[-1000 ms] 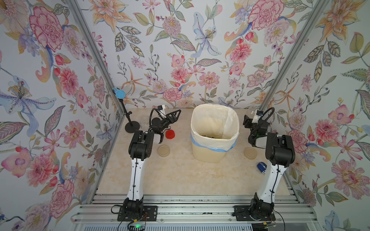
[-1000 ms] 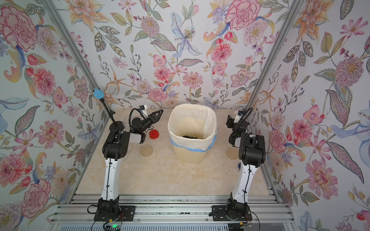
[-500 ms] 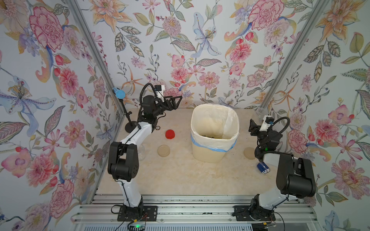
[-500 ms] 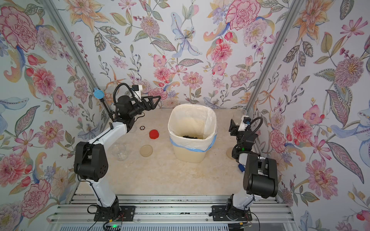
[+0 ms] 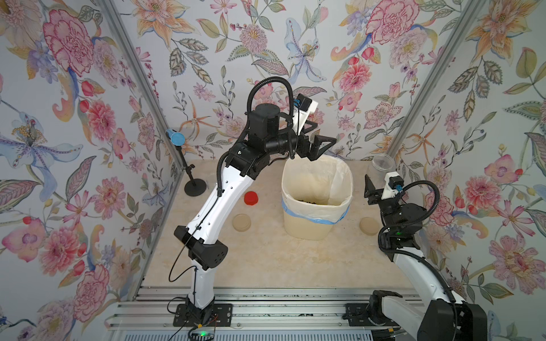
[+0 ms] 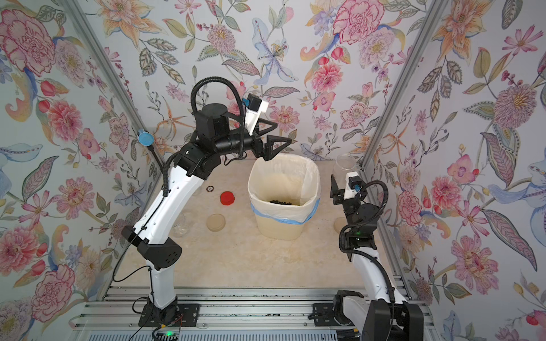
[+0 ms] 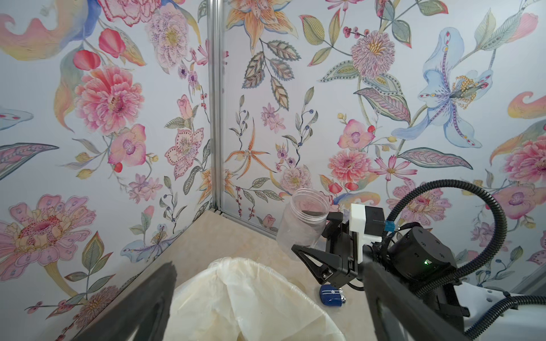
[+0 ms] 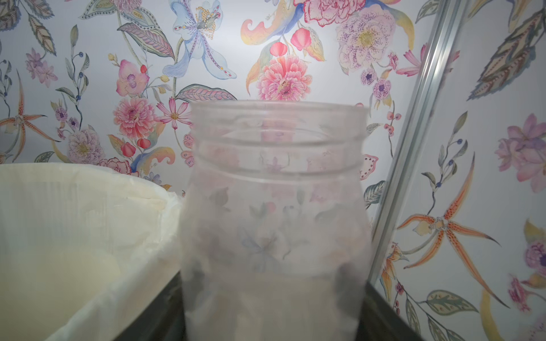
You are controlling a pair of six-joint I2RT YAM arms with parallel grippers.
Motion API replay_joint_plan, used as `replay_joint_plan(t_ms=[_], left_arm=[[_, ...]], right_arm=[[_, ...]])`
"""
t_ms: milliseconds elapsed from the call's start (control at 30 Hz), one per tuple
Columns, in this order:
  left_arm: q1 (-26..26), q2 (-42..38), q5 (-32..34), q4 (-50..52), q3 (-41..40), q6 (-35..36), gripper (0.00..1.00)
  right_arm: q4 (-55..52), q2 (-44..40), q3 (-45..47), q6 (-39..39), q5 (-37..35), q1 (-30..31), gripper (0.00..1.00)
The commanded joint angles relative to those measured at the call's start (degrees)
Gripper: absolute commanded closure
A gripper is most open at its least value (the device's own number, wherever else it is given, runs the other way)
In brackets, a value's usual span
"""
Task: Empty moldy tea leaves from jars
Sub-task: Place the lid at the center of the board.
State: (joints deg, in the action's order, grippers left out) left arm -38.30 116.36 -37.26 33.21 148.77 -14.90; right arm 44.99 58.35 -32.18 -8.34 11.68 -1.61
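Observation:
My right gripper (image 5: 380, 184) is shut on an upright clear jar (image 5: 383, 164) with no lid, right of the bin near the back right corner. The right wrist view shows this jar (image 8: 274, 206) cloudy, between the dark fingers (image 8: 381, 313), with no leaves visible inside. My left gripper (image 5: 316, 136) hangs open and empty above the bin's back left rim. Dark tea leaves (image 5: 310, 201) lie in the bottom of the bin, seen in both top views (image 6: 285, 202). Another clear jar (image 6: 180, 224) stands on the table, partly hidden by the left arm.
The cream bin (image 5: 307, 227) with a white liner stands mid-table. A red cap (image 5: 251, 197) and a beige lid (image 5: 241, 222) lie left of it, another beige lid (image 5: 369, 226) right of it. A black stand (image 5: 195, 187) is at back left. A small blue object (image 7: 332, 295) lies below the right gripper.
The left arm rose and swung right, from over the table's left side to above the bin's back rim, still open. The right gripper also rose and moved across.

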Motion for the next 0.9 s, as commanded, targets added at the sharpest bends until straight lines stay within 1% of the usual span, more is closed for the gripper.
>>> replay_joint_plan(t_ms=[0, 100, 233, 367, 400, 467, 600, 700, 767, 867], left_arm=[[-0.45, 4.29, -0.23, 12.07, 4.02, 4.34, 0.0], [-1.56, 4.11, -0.8, 11.83, 1.71, 5.59, 0.0], [-3.4, 3.63, -1.04, 10.56, 0.39, 6.35, 0.0], [-4.79, 3.01, -5.88, 8.61, -1.21, 5.52, 0.0], [-5.04, 2.68, -5.95, 8.3, -1.6, 5.33, 0.0], [-5.71, 1.65, -5.33, 7.29, -3.46, 5.17, 0.0], [-6.4, -1.57, -6.34, 2.97, -9.4, 4.34, 0.0], [-6.78, -0.94, -5.23, 4.09, -8.68, 4.8, 0.0], [-7.48, 0.12, -2.88, 5.99, -7.12, 6.14, 0.0], [-8.4, 0.99, -0.63, 6.02, -6.13, 7.07, 0.01]], right_arm=[[-7.13, -3.64, -2.43, -5.71, -0.32, 3.33, 0.33], [-11.79, -6.23, -4.2, -9.19, -2.02, 7.57, 0.33], [-18.23, -7.29, -7.1, -13.97, -4.43, 13.03, 0.33], [-21.59, -7.1, -9.56, -16.92, -6.5, 17.11, 0.33], [-22.16, -6.91, -9.96, -17.44, -6.94, 17.79, 0.33], [-22.53, -6.79, -10.33, -18.02, -7.6, 18.77, 0.33], [-22.98, -6.89, -10.54, -17.95, -7.89, 19.35, 0.33], [-23.3, -7.37, -10.61, -17.9, -7.65, 19.74, 0.33], [-24.29, -7.31, -11.04, -17.61, -7.39, 20.05, 0.34], [-25.33, -7.14, -11.31, -17.71, -7.57, 20.7, 0.34]])
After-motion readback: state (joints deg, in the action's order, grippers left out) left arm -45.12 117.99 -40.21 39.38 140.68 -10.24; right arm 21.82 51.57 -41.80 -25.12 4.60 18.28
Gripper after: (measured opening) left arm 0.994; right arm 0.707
